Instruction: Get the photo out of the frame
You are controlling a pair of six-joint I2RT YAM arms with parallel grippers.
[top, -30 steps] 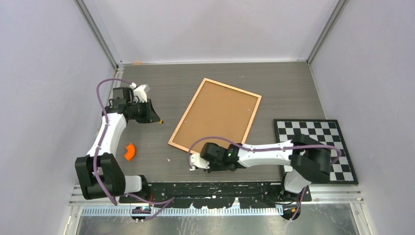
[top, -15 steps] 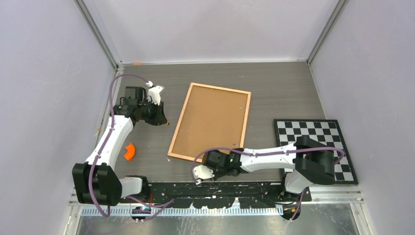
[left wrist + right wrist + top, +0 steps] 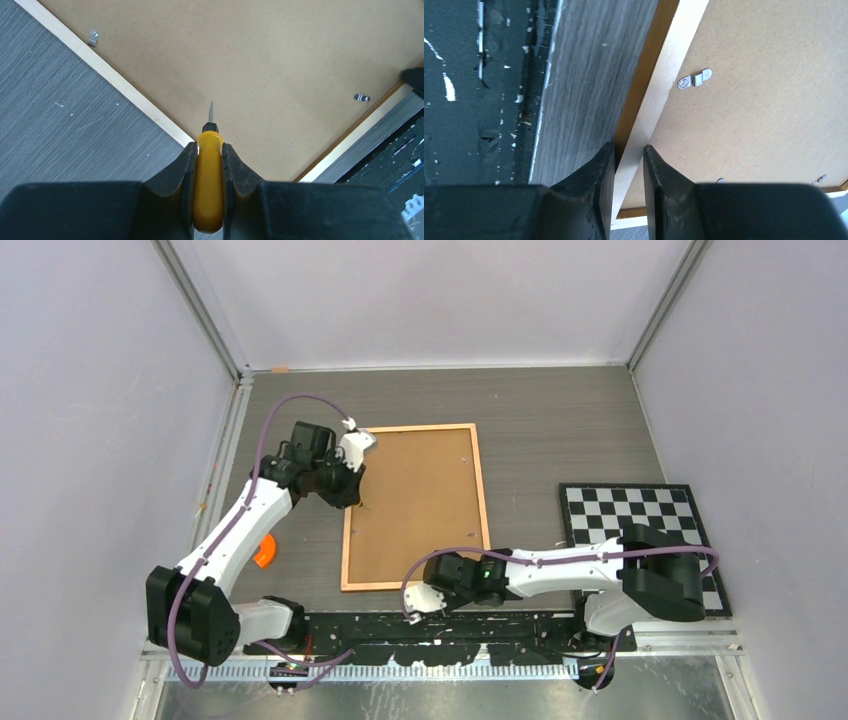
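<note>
Brown board faces up: the frame lies back-up in the middle of the bench, its thin orange-brown border running round the board, so the photo is out of sight. The left jaws are clamped on the yellow handle of a screwdriver. Its thin blade points over the board just inside the frame's left rail; whether the tip touches cannot be told. The right jaws reach in low from the near side and pinch the frame's pale border rail between their two fingers, at the near edge. A small metal turn clip sits on the board just beyond them. A checkered mat lies to the right, well apart from the frame, and an orange piece lies to the left.
</note>
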